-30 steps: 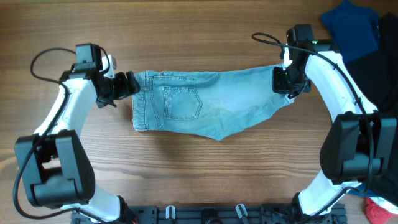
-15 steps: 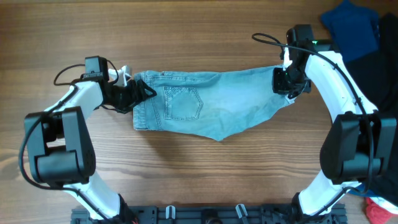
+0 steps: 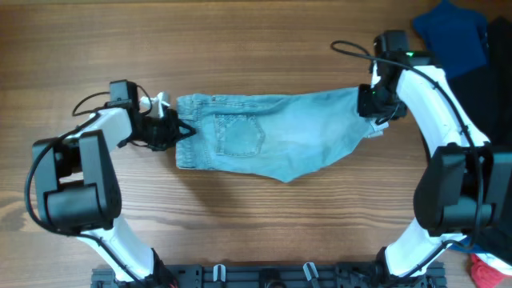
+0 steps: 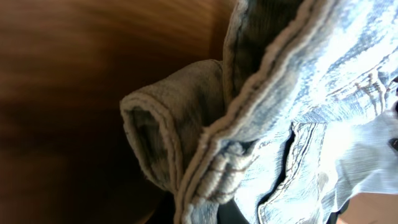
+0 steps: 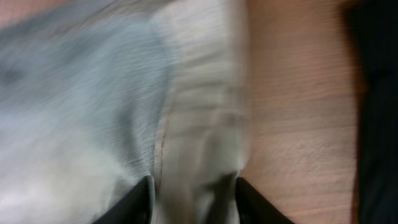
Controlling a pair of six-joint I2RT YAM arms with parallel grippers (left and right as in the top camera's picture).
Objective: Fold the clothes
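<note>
One pair of light blue denim shorts [image 3: 276, 140], lying flat on the wooden table [image 3: 256, 48] and stretched lengthwise between the two grippers.

- Left gripper [image 3: 174, 130]: closed on the waistband end of the shorts. Its wrist view is filled by the shorts [image 4: 280, 124], with a rolled lip of waistband [image 4: 155, 137] bunched right in front of it. Only a dark sliver of the gripper itself shows at the bottom edge. The table [image 4: 62, 62] is blurred beyond.
- Right gripper [image 3: 376, 106]: opening around the leg hem at the opposite end. In its wrist view, two black fingers [image 5: 138, 198] flank a thick pale fold of hem [image 5: 199, 124]. The right gripper [image 5: 193, 190] has cloth filling the gap, and the rest of the shorts [image 5: 81, 93] spreads away to one side. Bare table [image 5: 292, 124] lies on the other side.
- One stitched back pocket [image 3: 240, 134], face up, nearer the left gripper than the right.
- One royal-blue garment [image 3: 452, 32], heaped just beyond the right gripper, apart from the shorts.
- One black garment [image 3: 490, 88], outboard of the right arm at the table's edge.
</note>
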